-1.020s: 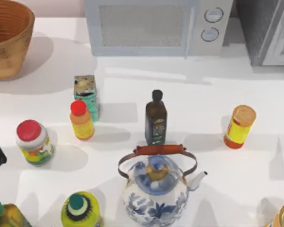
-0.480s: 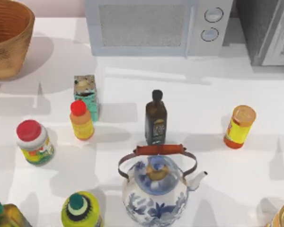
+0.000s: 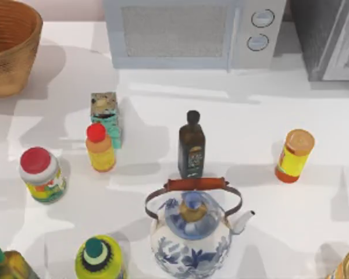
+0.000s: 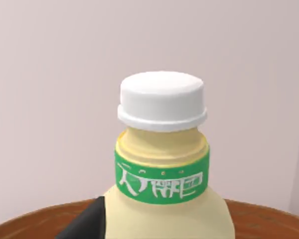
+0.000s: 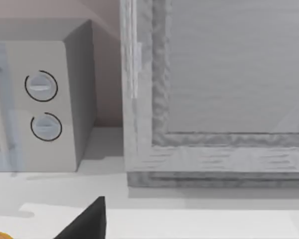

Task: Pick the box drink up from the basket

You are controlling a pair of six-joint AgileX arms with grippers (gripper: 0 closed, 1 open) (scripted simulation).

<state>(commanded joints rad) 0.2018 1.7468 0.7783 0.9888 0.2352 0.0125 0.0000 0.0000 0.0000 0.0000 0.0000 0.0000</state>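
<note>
White tabletop under a pale pink wall. At the far left stands the basket [image 3: 14,64], round, tan, woven wicker with ribbed sides. The left wrist view looks across its brown rim at the drink [image 4: 164,199]. It is a smooth, pale yellow plastic bottle with a green band and a ridged white cap, not a box. It stands upright in the basket, long axis vertical, cap up. The left gripper [image 4: 84,224] is just beside the drink's shoulder; I cannot tell whether it grasps the drink.

Rightward come a teal carton [image 3: 106,116], a dark glass bottle [image 3: 191,145], a blue-and-white porcelain kettle [image 3: 191,235] and the boxy microwave [image 3: 180,32]. The right gripper [image 5: 84,221] hangs at the right, facing the microwave's knobs; its state cannot be told.
</note>
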